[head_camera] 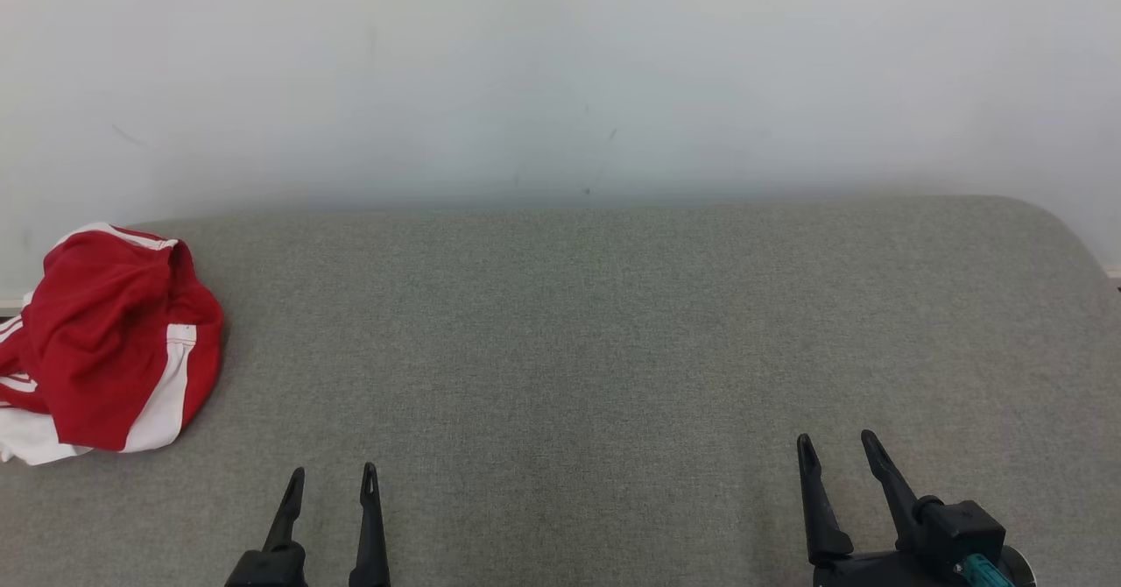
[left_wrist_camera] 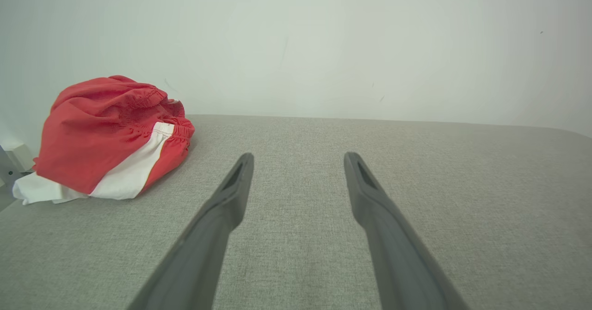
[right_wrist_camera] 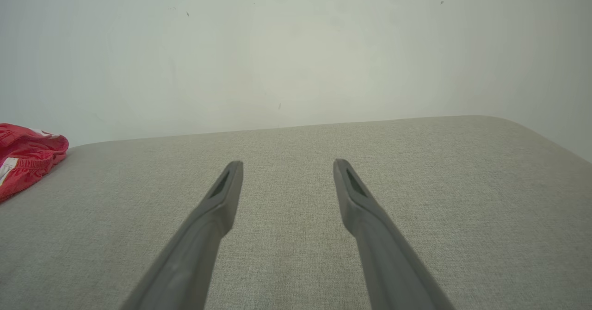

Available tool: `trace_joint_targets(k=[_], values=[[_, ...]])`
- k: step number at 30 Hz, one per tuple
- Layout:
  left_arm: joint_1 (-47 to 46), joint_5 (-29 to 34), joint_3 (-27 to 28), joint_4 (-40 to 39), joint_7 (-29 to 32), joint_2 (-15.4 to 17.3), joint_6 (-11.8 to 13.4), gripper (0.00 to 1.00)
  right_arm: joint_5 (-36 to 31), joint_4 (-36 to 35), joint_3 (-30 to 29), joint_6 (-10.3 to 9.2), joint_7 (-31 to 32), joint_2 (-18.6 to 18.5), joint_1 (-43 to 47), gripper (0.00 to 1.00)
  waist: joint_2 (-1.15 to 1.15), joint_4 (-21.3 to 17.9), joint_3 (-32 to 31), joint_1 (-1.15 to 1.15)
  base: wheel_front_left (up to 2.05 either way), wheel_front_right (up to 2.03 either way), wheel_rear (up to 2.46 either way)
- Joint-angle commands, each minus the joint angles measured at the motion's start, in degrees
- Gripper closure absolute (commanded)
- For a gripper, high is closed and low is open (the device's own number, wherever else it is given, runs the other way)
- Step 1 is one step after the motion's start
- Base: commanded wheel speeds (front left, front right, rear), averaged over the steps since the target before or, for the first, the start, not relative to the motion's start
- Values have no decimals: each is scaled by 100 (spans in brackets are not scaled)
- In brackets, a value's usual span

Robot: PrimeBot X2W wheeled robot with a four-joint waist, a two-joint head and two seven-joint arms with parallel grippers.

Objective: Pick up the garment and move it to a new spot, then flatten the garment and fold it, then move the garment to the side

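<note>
The left claw (head_camera: 334, 471) and right claw (head_camera: 836, 438) are both released and hold nothing. The crumpled red-and-white garment (head_camera: 105, 342) lies on the grey surface (head_camera: 569, 350), ahead-left of the left claw and well apart from the right. The frame's edge cuts off its left side, and its folds hide its shape.

Grey fabric surface (head_camera: 613, 350) bears crumpled red-white garment (head_camera: 109, 342).

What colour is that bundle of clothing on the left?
The garment is red with white stripes, clearest in the left wrist view.
</note>
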Motion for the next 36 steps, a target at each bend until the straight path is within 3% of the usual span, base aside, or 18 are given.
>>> trace_joint_targets(k=[1,10,16,25,36], values=[[48,-9,12,24,-22,-14,-8,0,16,-8,-2,21,-1,-9,24,0,0,5,4,0,0,0,0],[-27,-265,35,116,-22,-19,-39,0,127,-7,32,21,23,-8,22,0,0,62,14,0,0,0,0],[-93,-462,24,102,-22,-17,32,0,210,-52,172,21,85,-7,-8,0,0,318,2,0,0,0,0],[-82,-495,93,74,-22,-17,58,0,334,-89,253,21,84,-6,67,0,0,1233,-8,0,0,0,0],[8,-515,426,-124,-22,-16,-99,0,473,-81,445,21,34,-5,29,0,0,2394,73,0,0,0,0]])
